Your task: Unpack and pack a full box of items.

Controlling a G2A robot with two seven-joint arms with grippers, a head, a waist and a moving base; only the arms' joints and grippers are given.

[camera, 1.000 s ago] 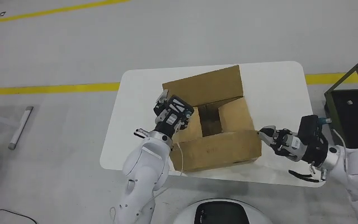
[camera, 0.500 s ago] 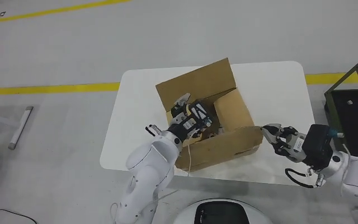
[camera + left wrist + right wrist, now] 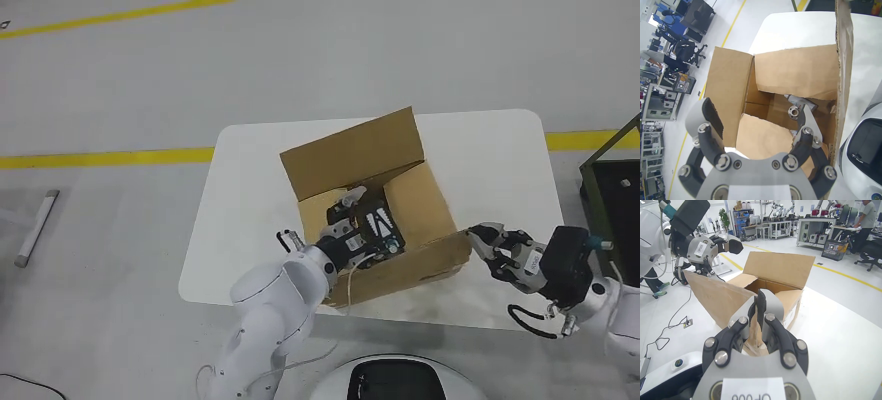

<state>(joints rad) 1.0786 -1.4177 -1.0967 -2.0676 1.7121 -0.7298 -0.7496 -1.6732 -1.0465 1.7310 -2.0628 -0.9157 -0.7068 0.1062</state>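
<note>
right gripper (image 3: pixel 759 304) is the weak point. it has a thin pinch on the end of the near flap (image 3: pixel 715 294) of the box (image 3: pixel 355 150), nothing more. if the other arm drags on cardboard going in, i'd expect the flap to tear or slip out and the box to skid on the table (image 3: pixel 500 140).

second risk: left gripper (image 3: pixel 757 121) has to drop between the two small flaps. the gap is narrow, so a finger could catch an edge and fold it down over the items.

third: ring (image 3: pixel 793 113) is small, flat metal lying on the box floor, so it could easily skate off the pads.

tool state, near to far:
- right gripper: pressed together on the near flap's corner at the robot's right, cardboard between the fingers, nothing else held.
- left gripper: spread wide, holding nothing, sits above the middle of the opening and points across it. one finger is down by the near flap's top edge, can't tell if it touches.
- past it, on the box floor: the ring, then a grey tube (image 3: pixel 797 101) half under the right small flap (image 3: pixel 797 72).
- far flap is folded out and open.

box sits askew mid-table. items are inside it, so i judge unpacking has barely started.
</note>
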